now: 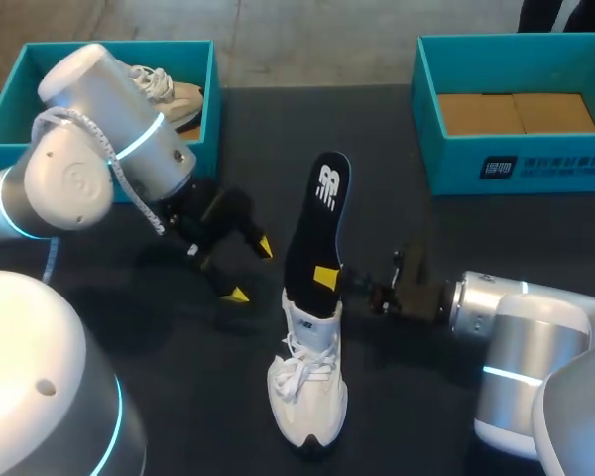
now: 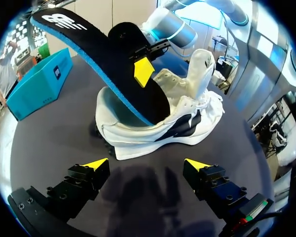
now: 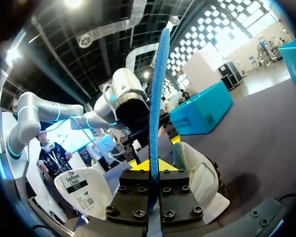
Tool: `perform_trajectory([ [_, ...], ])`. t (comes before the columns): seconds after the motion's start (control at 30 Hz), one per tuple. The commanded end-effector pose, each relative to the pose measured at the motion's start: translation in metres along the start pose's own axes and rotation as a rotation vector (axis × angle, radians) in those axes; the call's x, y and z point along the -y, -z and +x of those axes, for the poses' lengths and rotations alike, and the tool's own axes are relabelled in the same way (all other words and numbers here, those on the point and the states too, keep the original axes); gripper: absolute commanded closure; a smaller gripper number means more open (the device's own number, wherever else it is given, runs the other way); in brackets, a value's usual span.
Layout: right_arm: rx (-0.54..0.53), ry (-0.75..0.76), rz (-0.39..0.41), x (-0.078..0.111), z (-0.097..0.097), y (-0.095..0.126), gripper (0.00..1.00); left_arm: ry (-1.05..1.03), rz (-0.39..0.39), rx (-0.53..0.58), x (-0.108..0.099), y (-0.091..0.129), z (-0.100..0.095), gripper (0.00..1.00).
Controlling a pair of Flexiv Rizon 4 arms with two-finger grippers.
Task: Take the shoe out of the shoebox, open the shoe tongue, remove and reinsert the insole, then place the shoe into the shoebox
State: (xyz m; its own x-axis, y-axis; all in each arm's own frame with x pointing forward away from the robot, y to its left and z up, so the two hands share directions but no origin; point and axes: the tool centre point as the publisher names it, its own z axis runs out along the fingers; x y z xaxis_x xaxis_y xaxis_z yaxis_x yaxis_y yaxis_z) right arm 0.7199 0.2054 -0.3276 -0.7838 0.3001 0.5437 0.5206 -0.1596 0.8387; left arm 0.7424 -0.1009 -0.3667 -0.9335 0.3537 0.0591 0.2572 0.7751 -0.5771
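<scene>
Black insole (image 1: 317, 226) juts upright from white shoe (image 1: 308, 395)

Robotics lab: left arm (image 1: 89, 149), right arm (image 1: 526, 327) at a dark table (image 1: 377, 129); teal shoebox (image 1: 206, 109), second teal shoebox (image 1: 516, 164).

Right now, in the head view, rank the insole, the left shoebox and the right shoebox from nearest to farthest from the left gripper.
1. insole, just right of the left gripper.
2. left shoebox, behind it at far left.
3. right shoebox, across the table, far right.
</scene>
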Motion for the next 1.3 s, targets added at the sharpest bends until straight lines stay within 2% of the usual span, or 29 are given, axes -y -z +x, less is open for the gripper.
perform_trajectory([
  [0.03, 0.001, -0.001, 0.003, 0.002, 0.001, 0.001, 1.00, 0.006, -0.059, 0.008, 0.009, -0.004, -0.002, 0.00],
  [0.33, -0.003, -0.001, 0.011, 0.004, 0.001, 0.001, 1.00, 0.021, -0.096, 0.036, 0.011, -0.008, -0.002, 0.00],
  [0.87, -0.022, -0.014, 0.038, 0.010, 0.000, 0.004, 1.00, 0.029, -0.099, 0.035, 0.010, -0.009, -0.002, 0.00],
  [1.3, -0.085, -0.062, 0.140, 0.023, 0.000, 0.001, 1.00, 0.029, -0.099, 0.035, 0.010, -0.009, -0.002, 0.00],
])
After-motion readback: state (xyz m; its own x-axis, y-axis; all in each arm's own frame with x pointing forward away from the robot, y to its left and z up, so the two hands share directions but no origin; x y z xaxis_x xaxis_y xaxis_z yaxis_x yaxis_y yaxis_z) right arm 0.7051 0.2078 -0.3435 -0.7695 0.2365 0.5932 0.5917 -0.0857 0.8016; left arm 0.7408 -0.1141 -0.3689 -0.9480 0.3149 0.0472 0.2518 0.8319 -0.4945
